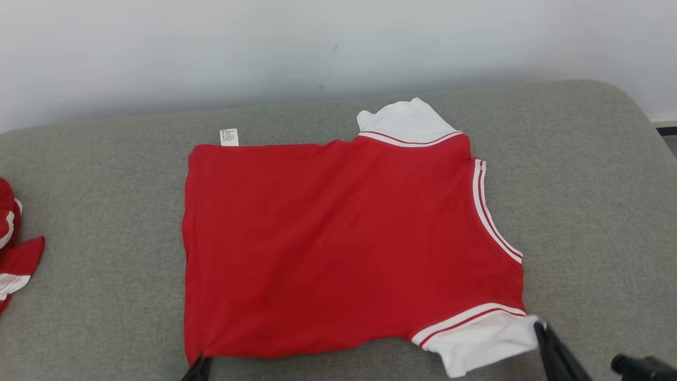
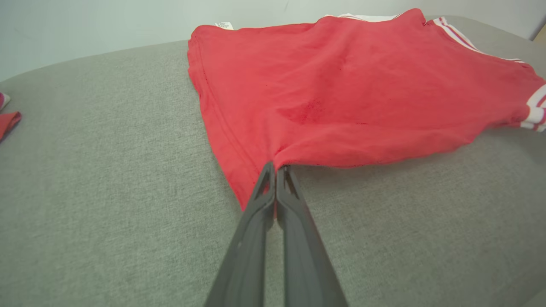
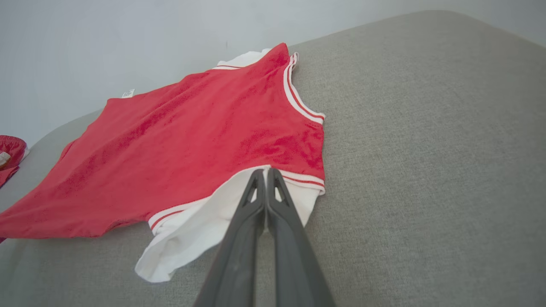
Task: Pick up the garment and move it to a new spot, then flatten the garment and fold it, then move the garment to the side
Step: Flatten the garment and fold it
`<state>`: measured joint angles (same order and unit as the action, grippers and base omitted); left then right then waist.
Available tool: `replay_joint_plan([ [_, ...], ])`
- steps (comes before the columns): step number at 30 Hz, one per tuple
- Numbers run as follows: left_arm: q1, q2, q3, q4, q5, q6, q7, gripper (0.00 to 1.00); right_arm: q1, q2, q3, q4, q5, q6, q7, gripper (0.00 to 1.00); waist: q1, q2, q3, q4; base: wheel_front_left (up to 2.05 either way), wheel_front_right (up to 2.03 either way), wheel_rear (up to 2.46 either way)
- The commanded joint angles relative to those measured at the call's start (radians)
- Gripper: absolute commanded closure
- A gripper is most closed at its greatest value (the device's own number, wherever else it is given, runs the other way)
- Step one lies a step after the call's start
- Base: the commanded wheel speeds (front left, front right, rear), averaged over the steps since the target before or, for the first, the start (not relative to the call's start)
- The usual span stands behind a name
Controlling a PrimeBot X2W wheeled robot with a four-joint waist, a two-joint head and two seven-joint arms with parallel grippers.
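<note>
Left gripper (image 2: 276, 167): jaws closed, pinching the near hem corner of the red garment (image 1: 328, 243). Right gripper (image 3: 265, 171): jaws closed on its white sleeve (image 3: 183, 243). Garment lies spread mid grey cushion (image 1: 106, 211). Second red-and-white cloth (image 1: 13, 248) lies well apart at the left edge.

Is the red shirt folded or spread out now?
Spread out: the red shirt lies flat on the grey surface, no part folded over.

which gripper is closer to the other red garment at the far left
Left. The left gripper is shut on the shirt's near hem corner, right of the other red garment; the right gripper grips the near white sleeve, farther right.
</note>
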<state>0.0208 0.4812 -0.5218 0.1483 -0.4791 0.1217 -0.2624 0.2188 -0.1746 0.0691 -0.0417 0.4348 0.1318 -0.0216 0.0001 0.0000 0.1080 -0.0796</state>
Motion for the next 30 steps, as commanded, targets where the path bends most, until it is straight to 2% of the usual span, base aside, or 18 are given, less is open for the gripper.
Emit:
replay_joint_plan([
  [1, -0.033, 0.01, -0.006, 0.003, 0.02, -0.009, -0.002, 1.0, -0.04, -0.019, -0.012, -0.003, 0.002, -0.003, 0.005, 1.0, -0.0001, 0.0, 0.001, 0.009, 0.0, 0.0, 0.0],
  [6, -0.108, 0.029, -0.018, 0.017, 0.043, -0.036, 0.02, 1.0, -0.161, -0.065, -0.035, 0.028, 0.031, -0.003, 0.018, 1.0, -0.0001, 0.0, 0.009, 0.032, 0.0, 0.0, 0.0],
  [13, -0.207, 0.046, -0.039, 0.045, 0.068, -0.08, 0.057, 1.0, -0.338, -0.116, 0.021, 0.127, 0.035, -0.003, 0.021, 1.0, -0.0001, 0.0, 0.046, 0.044, 0.0, 0.0, 0.0],
  [22, -0.368, 0.032, -0.067, 0.16, 0.089, -0.156, 0.078, 1.0, -0.62, -0.148, 0.136, 0.394, 0.021, -0.003, -0.037, 1.0, -0.0001, 0.0, 0.103, 0.043, 0.0, 0.0, 0.0],
  [30, -0.461, 0.013, -0.087, 0.28, 0.097, -0.192, 0.061, 1.0, -0.809, -0.142, 0.231, 0.644, 0.034, -0.003, -0.121, 1.0, -0.0001, 0.0, 0.117, 0.042, 0.0, 0.0, 0.0],
])
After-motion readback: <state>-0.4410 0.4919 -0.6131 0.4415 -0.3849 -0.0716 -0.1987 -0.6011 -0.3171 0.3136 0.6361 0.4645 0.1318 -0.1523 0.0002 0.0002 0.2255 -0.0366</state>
